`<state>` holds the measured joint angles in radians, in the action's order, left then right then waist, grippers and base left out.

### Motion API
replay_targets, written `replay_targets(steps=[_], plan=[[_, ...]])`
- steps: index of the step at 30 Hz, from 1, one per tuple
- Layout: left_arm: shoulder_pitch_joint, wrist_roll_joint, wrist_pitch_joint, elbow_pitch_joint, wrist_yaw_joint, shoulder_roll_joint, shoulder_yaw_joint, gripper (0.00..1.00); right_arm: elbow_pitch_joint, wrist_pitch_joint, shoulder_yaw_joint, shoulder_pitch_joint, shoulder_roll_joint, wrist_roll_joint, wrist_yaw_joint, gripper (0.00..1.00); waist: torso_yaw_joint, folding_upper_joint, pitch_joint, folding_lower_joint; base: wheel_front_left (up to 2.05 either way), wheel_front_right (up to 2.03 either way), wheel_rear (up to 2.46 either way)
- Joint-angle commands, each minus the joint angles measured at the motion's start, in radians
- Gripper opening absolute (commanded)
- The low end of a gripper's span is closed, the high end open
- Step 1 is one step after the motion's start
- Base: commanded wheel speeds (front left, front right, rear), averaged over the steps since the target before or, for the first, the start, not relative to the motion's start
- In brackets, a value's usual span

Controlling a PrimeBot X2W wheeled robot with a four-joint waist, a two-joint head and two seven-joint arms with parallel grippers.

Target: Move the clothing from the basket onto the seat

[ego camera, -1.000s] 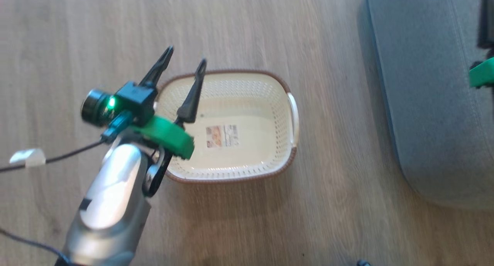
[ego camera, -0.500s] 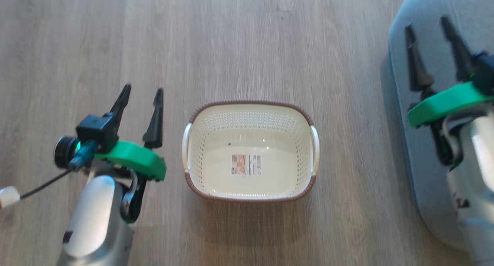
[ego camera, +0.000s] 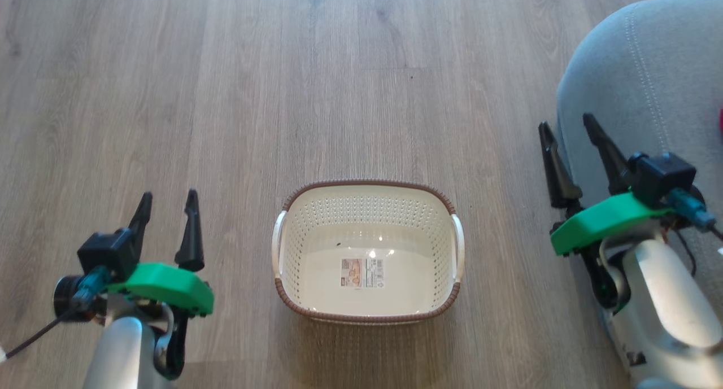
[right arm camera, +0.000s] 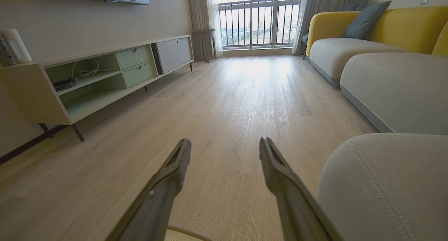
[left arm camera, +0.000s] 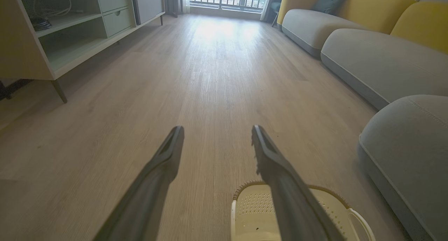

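Note:
The basket (ego camera: 367, 208) stands on the wooden floor in the middle of the head view, with nothing in it but a sticker (ego camera: 361, 272). To its left, my left gripper (ego camera: 168, 200) is open and holds nothing. My right gripper (ego camera: 566, 123) is open too, beside the left edge of the grey seat (ego camera: 649, 78). Of the clothing, a thin red sliver (ego camera: 721, 121) shows on the seat at the picture's right edge. The left wrist view has the left gripper (left arm camera: 217, 129) over bare floor, left of the basket (left arm camera: 248, 207). In the right wrist view the right gripper (right arm camera: 225, 141) hangs beside the seat (right arm camera: 385, 185).
A low cabinet (right arm camera: 105, 80) with shelves and drawers runs along the left wall. Grey sofa cushions (left arm camera: 378, 55) with yellow backs line the right side. Bare wooden floor (ego camera: 339, 67) stretches ahead towards a balcony window (right arm camera: 259, 20).
The head camera has shifted. My left gripper has left the basket's left end and now sits apart at its left. My right gripper has drawn back from over the seat to its edge.

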<state>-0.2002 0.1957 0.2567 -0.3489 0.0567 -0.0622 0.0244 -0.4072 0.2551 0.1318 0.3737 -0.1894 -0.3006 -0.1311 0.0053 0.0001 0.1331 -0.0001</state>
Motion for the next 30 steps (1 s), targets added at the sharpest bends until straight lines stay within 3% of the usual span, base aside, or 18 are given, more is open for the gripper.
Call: replay_targets(steps=[1,11,30], plan=[[-0.015,-0.011,0.005,0.039,-0.01,-0.007,0.047,1.0,0.036,0.007,0.016,0.001,0.009,-0.001,0.0,1.0,-0.004,-0.0001,-0.008,0.0001,0.0,0.0,0.0],[0.087,-0.023,0.005,0.09,-0.026,0.008,0.106,1.0,0.071,0.007,0.01,-0.098,0.04,0.013,0.0,1.0,-0.006,-0.0001,-0.056,0.0001,0.0,0.0,0.0],[0.167,0.003,0.005,0.133,-0.054,0.012,0.09,1.0,0.077,0.007,-0.037,-0.164,0.067,0.039,0.0,1.0,-0.013,-0.0001,-0.084,0.0001,0.0,0.0,0.0]])
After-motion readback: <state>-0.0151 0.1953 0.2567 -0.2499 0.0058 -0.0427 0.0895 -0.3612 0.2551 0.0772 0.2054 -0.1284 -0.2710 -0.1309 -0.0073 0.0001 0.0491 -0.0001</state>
